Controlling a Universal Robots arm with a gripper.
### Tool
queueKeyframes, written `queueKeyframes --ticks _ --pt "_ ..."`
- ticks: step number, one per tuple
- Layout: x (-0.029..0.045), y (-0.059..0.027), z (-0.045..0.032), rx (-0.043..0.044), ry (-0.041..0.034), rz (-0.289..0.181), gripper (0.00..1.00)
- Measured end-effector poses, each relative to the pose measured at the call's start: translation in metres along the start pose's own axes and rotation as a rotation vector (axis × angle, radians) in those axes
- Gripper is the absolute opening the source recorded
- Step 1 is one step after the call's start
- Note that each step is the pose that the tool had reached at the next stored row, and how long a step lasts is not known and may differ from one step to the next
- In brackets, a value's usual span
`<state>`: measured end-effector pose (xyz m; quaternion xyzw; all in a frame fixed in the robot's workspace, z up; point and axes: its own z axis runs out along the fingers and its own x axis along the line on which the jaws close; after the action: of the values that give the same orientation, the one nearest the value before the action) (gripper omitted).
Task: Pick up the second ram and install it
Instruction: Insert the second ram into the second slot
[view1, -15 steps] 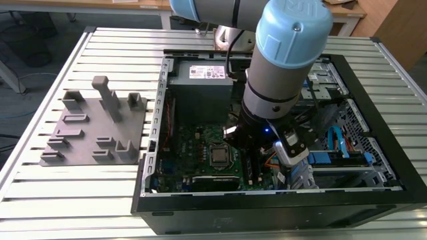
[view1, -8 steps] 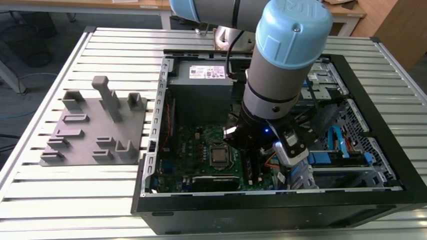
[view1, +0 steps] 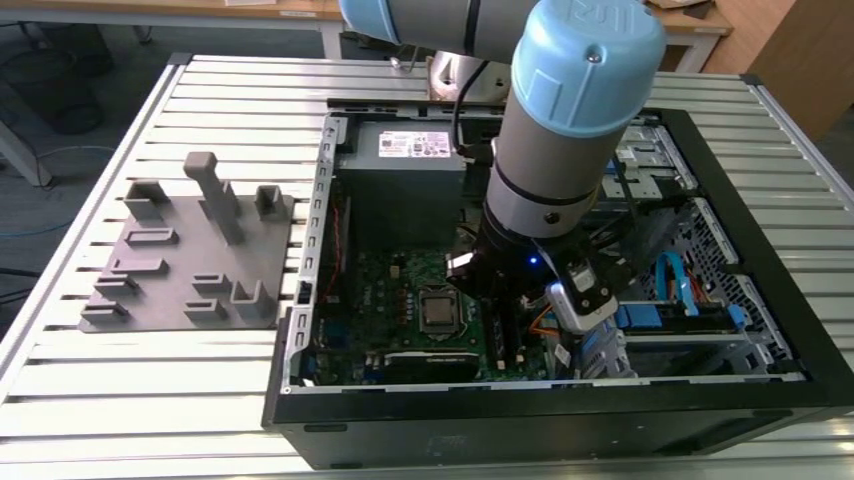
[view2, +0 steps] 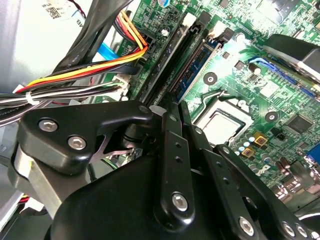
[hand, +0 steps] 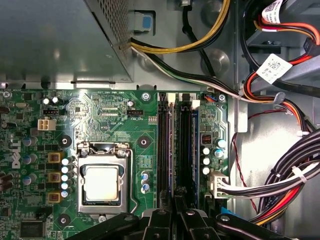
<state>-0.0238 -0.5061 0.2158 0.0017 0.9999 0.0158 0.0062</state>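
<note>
The gripper (hand: 174, 202) stands at the near end of the memory slots, its fingers (view2: 170, 150) drawn together with barely a seam between them. A thin strip runs edge-on from their tips along one slot. This is judged to be the second ram (hand: 172, 150), lying in or just over that slot, but it cannot be told whether the fingers pinch it or merely bear on it. The ram is assessed as light, stiff and fragile. It is best held by its long bare edges, and any pressure should go squarely down over the slot, clear of the chips. Black slot rails (hand: 162, 150) lie close on either side, and the silver socket (hand: 102, 182) sits just beyond them on the motherboard (hand: 100, 115). A cable bundle (hand: 280, 185) crowds the opposite flank and could snag the wrist. Farther off are the power supply (hand: 55, 40) and the case wall (view1: 561, 425). A grey fixture (view1: 187, 260) rests on the worktop (view1: 160, 400).
</note>
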Motion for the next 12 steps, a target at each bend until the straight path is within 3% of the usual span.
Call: queueKeyframes --ticks 12 --pt "-0.0003 0.0004 0.0015 0.0003 -0.0001 0.005 0.14"
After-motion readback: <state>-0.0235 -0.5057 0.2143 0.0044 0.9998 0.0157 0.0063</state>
